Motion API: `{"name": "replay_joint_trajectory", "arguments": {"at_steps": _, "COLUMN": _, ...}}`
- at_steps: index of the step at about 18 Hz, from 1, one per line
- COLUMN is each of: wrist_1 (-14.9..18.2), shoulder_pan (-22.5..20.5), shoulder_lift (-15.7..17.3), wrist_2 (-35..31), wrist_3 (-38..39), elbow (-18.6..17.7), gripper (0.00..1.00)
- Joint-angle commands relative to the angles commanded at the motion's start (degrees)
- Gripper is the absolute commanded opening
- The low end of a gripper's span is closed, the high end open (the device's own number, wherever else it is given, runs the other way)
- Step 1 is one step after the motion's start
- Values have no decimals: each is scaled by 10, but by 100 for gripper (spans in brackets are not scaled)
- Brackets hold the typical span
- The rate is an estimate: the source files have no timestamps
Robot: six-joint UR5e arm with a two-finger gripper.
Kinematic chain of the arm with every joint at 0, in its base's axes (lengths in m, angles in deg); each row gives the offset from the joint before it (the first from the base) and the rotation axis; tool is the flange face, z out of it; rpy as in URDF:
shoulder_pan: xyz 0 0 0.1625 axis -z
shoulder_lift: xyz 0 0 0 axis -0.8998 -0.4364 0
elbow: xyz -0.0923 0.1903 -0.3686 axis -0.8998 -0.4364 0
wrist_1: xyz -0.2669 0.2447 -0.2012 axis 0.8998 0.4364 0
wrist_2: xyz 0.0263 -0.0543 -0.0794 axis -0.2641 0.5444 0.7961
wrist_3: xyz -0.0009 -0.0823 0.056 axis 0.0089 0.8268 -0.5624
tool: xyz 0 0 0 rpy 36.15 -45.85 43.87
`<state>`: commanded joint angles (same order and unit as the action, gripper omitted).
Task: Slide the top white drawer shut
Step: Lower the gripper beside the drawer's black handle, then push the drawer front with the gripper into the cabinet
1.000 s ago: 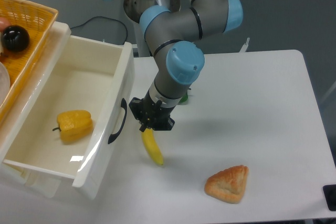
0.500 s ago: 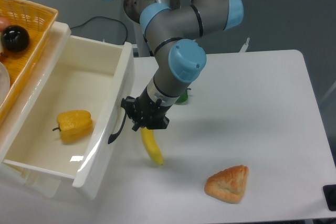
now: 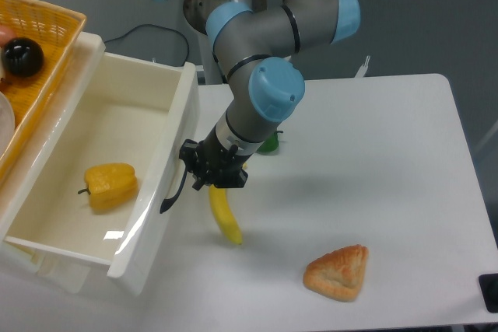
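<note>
The gripper [image 3: 212, 174] has moved closer and now sits right at the black handle [image 3: 176, 184] of the top white drawer [image 3: 117, 126], ready to push. Its fingers are nearly closed. The drawer, just beside them, is wide open. A banana [image 3: 225, 218] lies just below; nothing blocks.

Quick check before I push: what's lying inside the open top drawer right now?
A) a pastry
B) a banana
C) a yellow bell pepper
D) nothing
C: a yellow bell pepper lies on the floor of the top white drawer; the banana and pastry are out on the table.
</note>
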<state>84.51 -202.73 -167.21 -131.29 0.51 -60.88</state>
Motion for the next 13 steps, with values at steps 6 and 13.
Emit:
{"name": "replay_joint_trajectory", "arguments": {"at_steps": 6, "wrist_1": 1, "shoulder_pan": 4, "shoulder_lift": 1, "wrist_2": 12, "wrist_3": 0, "elbow": 1, "gripper": 7}}
{"name": "replay_joint_trajectory", "arguments": {"at_steps": 13, "wrist_1": 1, "shoulder_pan": 11, "shoulder_lift": 4, "wrist_2": 14, "wrist_3": 11, "elbow": 0, "gripper": 7}}
